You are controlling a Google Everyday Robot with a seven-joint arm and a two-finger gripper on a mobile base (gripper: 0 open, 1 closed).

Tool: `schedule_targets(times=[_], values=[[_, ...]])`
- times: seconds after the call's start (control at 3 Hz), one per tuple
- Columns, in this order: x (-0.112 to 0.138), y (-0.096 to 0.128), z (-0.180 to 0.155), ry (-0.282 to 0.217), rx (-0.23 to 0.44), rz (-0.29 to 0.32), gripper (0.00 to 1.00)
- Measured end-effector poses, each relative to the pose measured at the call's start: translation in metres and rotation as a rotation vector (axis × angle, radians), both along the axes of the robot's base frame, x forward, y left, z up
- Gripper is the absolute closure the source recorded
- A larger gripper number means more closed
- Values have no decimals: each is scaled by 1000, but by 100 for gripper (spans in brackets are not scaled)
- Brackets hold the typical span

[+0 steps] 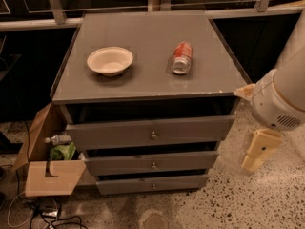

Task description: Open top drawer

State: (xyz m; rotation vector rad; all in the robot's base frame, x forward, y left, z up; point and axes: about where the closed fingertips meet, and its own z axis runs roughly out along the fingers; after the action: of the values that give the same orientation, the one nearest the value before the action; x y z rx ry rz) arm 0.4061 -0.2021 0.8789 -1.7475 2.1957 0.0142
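The top drawer (119, 133) is the widest grey front under the cabinet top, with a small round metal knob (153, 135) at its centre. A dark gap shows between it and the top. My gripper (256, 150) is the cream part hanging below the white arm (281, 99). It is to the right of the cabinet, about level with the drawers, and touches nothing. It is well to the right of the knob.
On the cabinet top (147, 75) are a white bowl (110, 60) and a red can (181, 57) lying on its side. Two narrower drawers (119, 165) sit below. An open cardboard box (47, 168) with a bottle stands at the left, with cables on the speckled floor.
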Motion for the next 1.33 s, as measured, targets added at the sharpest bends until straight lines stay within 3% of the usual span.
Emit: schedule_targets(times=[0.33, 0.67, 1.0, 1.33], values=[[5, 15, -56, 70, 38, 47, 0], [5, 15, -56, 70, 38, 47, 0], [7, 30, -86, 85, 92, 33, 0], [26, 49, -123, 82, 129, 13, 0]])
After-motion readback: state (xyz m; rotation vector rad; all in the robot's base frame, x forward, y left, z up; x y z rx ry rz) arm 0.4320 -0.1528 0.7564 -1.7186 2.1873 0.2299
